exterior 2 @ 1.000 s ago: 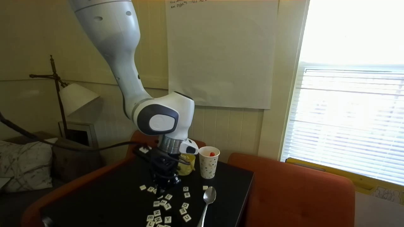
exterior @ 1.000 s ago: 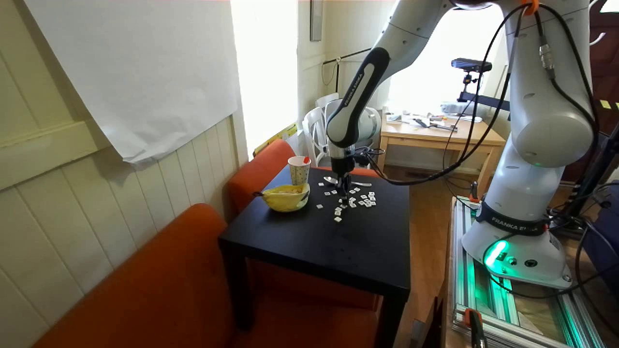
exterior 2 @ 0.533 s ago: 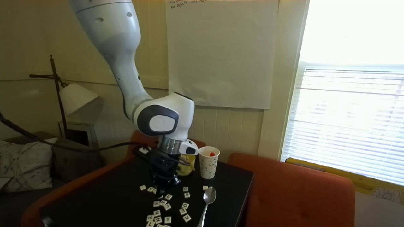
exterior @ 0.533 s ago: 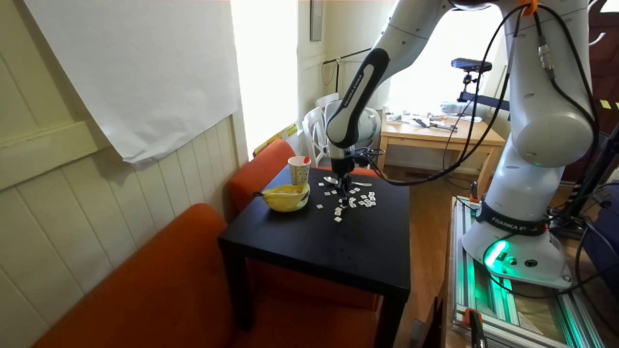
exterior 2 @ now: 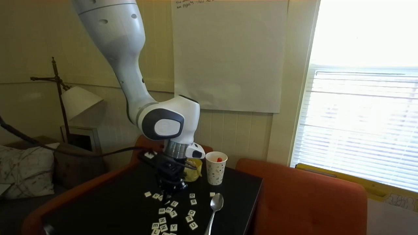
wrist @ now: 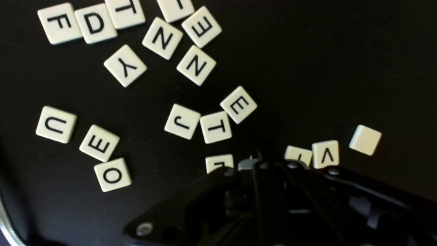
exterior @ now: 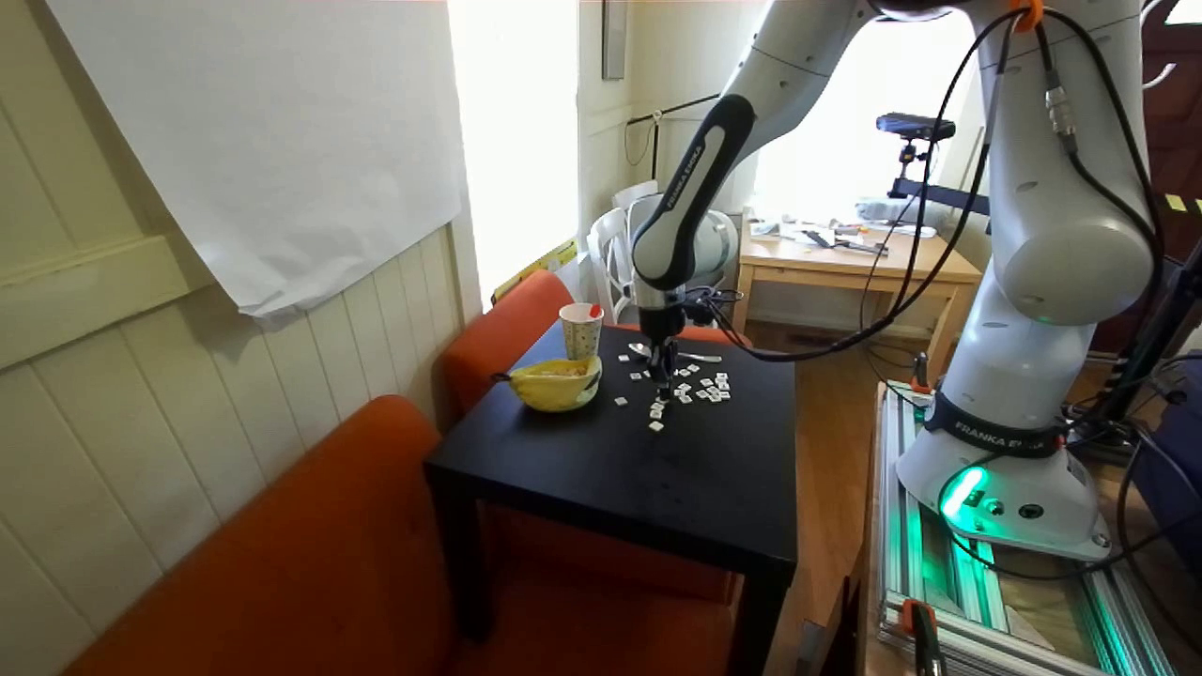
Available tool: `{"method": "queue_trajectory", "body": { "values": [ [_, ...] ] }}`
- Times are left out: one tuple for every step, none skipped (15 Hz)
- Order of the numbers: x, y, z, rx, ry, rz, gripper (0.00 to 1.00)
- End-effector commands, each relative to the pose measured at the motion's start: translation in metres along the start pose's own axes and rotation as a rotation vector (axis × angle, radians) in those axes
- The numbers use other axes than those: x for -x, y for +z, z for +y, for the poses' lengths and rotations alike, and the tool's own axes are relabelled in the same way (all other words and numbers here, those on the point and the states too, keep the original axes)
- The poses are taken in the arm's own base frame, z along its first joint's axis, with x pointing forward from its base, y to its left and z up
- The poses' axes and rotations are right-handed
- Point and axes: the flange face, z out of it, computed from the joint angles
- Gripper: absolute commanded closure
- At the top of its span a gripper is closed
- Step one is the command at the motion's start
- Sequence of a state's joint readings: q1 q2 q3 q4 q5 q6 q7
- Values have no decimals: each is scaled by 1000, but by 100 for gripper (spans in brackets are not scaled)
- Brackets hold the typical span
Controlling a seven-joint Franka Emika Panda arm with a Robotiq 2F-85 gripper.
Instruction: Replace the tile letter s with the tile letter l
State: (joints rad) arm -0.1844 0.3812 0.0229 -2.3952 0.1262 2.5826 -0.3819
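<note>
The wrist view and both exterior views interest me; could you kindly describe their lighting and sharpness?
In both exterior views, the window is largely washed out and the claw nearly melts into the black table; in the wrist view, the J tile is fairly sharp, but the claw looks dim.

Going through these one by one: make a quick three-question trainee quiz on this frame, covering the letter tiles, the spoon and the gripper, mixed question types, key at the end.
1. In the wrist view, which letter is on the tile between the J tile and the E tile closest to it? A) U B) T C) V
2. True or false: the spoon lies on the table, apart from the cup.
3. Fill in the missing word, open or shut: the gripper is ...

Key: 1. B, the T tile; 2. true; 3. shut.
</note>
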Motion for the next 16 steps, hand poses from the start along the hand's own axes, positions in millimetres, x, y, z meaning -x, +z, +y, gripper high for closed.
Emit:
{"method": "queue_trajectory", "body": {
  "values": [
    [-8, 8, 0, 44, -38, 12, 100],
    [-9, 8, 0, 52, -56, 10, 100],
    [-9, 8, 0, 57, -67, 10, 100],
    [-9, 8, -1, 64, -82, 7, 100],
    [-9, 7, -1, 65, -102, 6, 100],
    [-10, 7, -2, 75, -120, 0, 100],
    [-10, 7, -2, 78, -137, -3, 100],
    [-10, 7, -3, 82, -150, -4, 100],
    [-10, 7, -3, 87, -161, -7, 100],
    [-11, 7, -3, 87, -169, -11, 100],
    [-11, 7, -5, 75, -191, -6, 100],
    [-11, 7, -5, 77, -207, -10, 100],
    [-11, 7, -6, 75, -229, -10, 100],
    [-11, 8, -6, 71, -248, -12, 100],
    [-11, 8, -7, 71, -266, -14, 100],
    [-11, 8, -7, 71, -285, -15, 100]
  ]
}}
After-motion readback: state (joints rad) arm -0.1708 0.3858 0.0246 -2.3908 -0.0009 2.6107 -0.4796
